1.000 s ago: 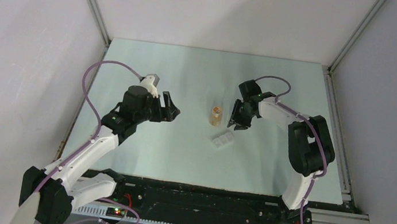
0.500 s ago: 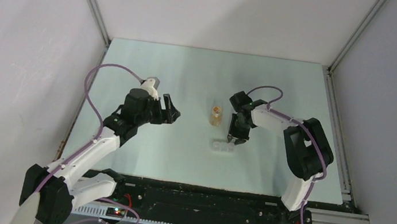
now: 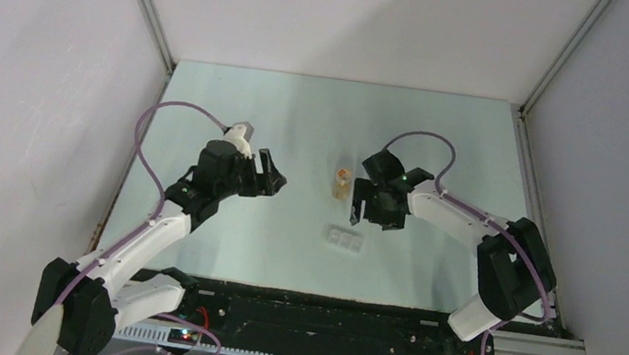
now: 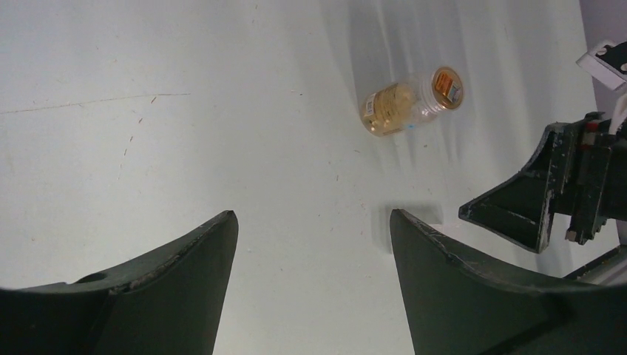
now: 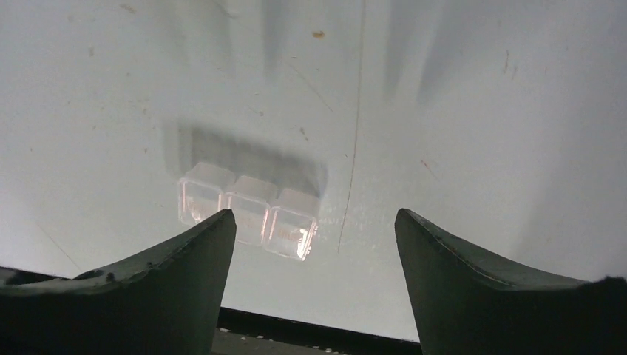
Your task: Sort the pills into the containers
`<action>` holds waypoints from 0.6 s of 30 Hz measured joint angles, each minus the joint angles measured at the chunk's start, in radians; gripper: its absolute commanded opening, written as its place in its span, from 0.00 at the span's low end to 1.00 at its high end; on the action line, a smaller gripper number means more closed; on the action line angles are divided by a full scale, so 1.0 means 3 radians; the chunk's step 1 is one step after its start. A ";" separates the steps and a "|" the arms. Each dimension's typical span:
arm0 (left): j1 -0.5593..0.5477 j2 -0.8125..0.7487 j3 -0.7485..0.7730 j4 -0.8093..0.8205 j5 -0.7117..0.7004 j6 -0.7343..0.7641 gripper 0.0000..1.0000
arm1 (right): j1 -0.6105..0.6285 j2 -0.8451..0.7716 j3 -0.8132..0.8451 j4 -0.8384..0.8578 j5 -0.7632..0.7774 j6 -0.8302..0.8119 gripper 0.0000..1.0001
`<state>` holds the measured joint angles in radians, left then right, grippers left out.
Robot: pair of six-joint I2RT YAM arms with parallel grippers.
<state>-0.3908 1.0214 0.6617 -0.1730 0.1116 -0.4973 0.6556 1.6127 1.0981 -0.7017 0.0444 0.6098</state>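
The white translucent pill box (image 3: 346, 239), three joined square compartments, lies flat on the table near the front middle. In the right wrist view the pill box (image 5: 248, 211) shows just beyond the fingertip on the left and looks empty. My right gripper (image 3: 372, 213) is open and empty, hovering just behind the box; the right wrist view shows the same gripper (image 5: 314, 213). My left gripper (image 3: 270, 174) is open and empty to the left, also seen in the left wrist view (image 4: 313, 216). No loose pills show clearly; one orange speck (image 5: 318, 34) lies on the table.
A small clear bottle (image 3: 342, 182) with orange-tan contents sits behind the box, just left of my right gripper. In the left wrist view the bottle (image 4: 410, 103) appears tipped, cap to the right. The table's dark front edge (image 5: 310, 329) is close below the box.
The pill box has slid toward the front edge and turned to lie level. My right gripper swung nearer, following it. My left arm has barely moved.
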 measured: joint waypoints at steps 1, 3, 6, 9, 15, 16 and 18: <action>0.0000 0.0000 0.0000 -0.0001 -0.0001 0.0000 0.82 | 0.0004 -0.0034 0.0000 0.0051 0.0005 -0.0158 0.85; 0.0000 -0.0001 0.0000 -0.0001 -0.0005 0.0000 0.82 | 0.0066 -0.0051 0.0000 0.0100 0.0006 -0.0379 0.85; 0.0000 -0.0006 0.0000 -0.0001 -0.0014 0.0000 0.82 | 0.0266 -0.0052 -0.0017 0.0172 -0.0013 -0.0838 0.84; 0.0000 -0.0039 0.0000 -0.0004 -0.0031 0.0000 0.82 | 0.0511 -0.0052 -0.0062 0.0206 -0.0046 -0.1338 0.83; 0.0000 -0.0136 0.0000 -0.0020 -0.0112 0.0001 0.82 | 0.0696 -0.0019 -0.0094 0.0200 -0.0081 -0.2047 0.82; 0.0000 -0.0150 0.0000 -0.0029 -0.0125 0.0003 0.82 | 0.0696 0.0001 -0.0094 0.0201 -0.0081 -0.2148 0.81; 0.0000 -0.0164 0.0000 -0.0045 -0.0150 0.0011 0.82 | 0.0693 0.0048 -0.0094 0.0200 -0.0084 -0.2282 0.81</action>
<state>-0.3908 0.9722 0.6617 -0.1864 0.0666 -0.4938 0.8635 1.6272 1.0698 -0.6418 0.0193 -0.0750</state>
